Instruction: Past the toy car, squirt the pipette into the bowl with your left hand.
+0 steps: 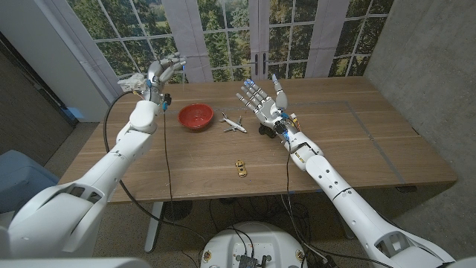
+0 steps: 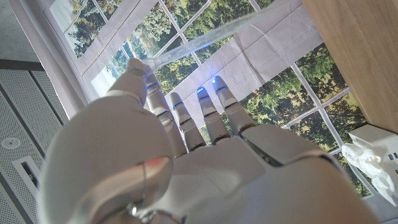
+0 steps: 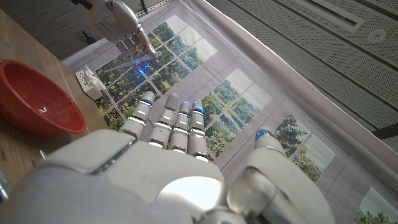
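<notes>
toy car (image 1: 240,167) near edge | left hand (image 1: 160,73) raised, pinching pipette (image 2: 199,38) — right hand (image 1: 262,100) fingers spread, empty

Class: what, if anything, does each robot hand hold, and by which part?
Left hand pinches the clear plastic pipette by one end; right hand holds nothing.

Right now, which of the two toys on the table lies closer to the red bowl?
The white toy plane. It lies just beside the red bowl, while the yellow toy car sits farther off, nearer the table's front edge.
</notes>
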